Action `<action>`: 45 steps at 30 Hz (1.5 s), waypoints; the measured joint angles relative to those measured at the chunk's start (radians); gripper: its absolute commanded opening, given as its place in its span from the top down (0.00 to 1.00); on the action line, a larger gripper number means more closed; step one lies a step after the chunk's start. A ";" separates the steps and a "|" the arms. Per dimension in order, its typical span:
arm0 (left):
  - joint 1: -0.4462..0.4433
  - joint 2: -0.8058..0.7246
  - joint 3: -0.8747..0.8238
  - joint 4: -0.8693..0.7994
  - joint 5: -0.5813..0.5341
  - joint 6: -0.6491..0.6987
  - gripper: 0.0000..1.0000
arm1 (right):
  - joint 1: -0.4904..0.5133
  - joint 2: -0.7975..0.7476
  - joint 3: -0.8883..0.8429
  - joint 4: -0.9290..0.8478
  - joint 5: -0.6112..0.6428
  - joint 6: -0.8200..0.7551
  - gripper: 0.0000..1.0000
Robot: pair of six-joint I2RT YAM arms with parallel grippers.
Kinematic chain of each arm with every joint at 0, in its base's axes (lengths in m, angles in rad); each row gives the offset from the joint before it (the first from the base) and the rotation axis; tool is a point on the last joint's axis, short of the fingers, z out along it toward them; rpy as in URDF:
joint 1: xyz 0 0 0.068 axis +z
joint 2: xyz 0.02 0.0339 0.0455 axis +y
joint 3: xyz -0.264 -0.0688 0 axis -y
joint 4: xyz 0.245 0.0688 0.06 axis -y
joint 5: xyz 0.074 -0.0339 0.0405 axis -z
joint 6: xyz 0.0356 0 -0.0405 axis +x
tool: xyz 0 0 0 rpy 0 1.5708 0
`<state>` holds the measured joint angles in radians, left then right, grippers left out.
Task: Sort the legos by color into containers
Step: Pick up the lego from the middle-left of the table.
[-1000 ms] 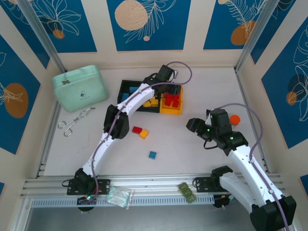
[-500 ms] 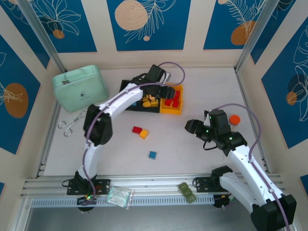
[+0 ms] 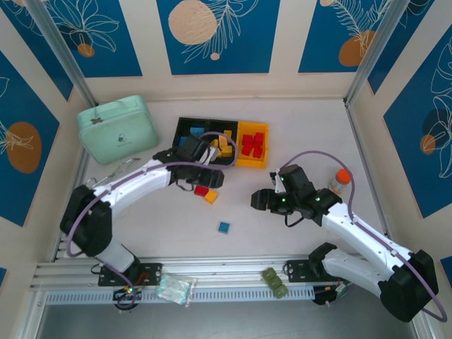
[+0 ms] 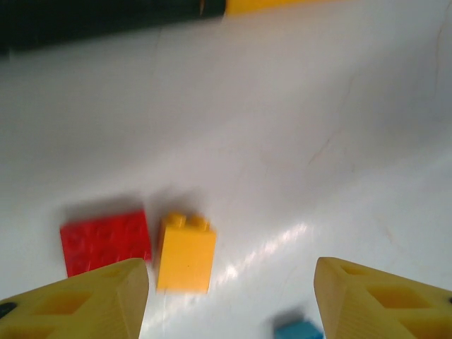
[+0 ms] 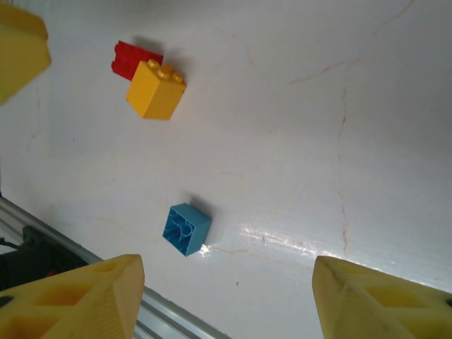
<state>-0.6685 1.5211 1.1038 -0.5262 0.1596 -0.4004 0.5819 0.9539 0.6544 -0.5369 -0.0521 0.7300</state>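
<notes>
Within the last second our left arm has pulled away from over the containers, and its left end effector now hovers at about 6 o'clock of them, jaws apart and empty, right above a loose red brick and a yellow brick that lie touching side by side on the table. Our right end effector has swung in from the 3 o'clock side toward the middle, jaws apart with nothing between them, and its wrist view looks down on a lone blue brick at about 5 o'clock of the pair. We judge one drop as finished and each arm as lining up its next pick, with three bricks left on the table. At 12 o'clock stands the row of bins: the left black bin holds blue bricks, the middle black bin holds yellow ones, and the yellow bin at the 3 o'clock end holds red ones. From here the colours look unmixed.
</notes>
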 measured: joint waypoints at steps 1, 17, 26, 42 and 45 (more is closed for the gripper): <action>0.000 -0.028 -0.039 0.009 0.008 -0.014 0.37 | 0.002 0.005 0.000 0.002 0.000 0.003 0.36; -0.174 -0.107 -0.273 0.105 0.095 -0.201 0.31 | -0.002 -0.048 -0.070 -0.061 0.026 0.065 0.36; -0.259 0.088 -0.198 0.089 0.097 -0.222 0.28 | -0.161 -0.151 -0.147 -0.109 0.025 0.083 0.36; -0.314 0.183 -0.110 0.011 0.023 -0.204 0.66 | -0.231 -0.199 -0.212 -0.113 -0.015 0.094 0.36; -0.314 0.182 -0.110 0.009 0.012 -0.204 0.67 | -0.231 -0.199 -0.212 -0.101 -0.040 0.093 0.36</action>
<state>-0.9825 1.7027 0.9939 -0.5175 0.1715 -0.6048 0.3511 0.7551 0.4419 -0.6384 -0.0925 0.8234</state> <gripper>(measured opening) 0.339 0.637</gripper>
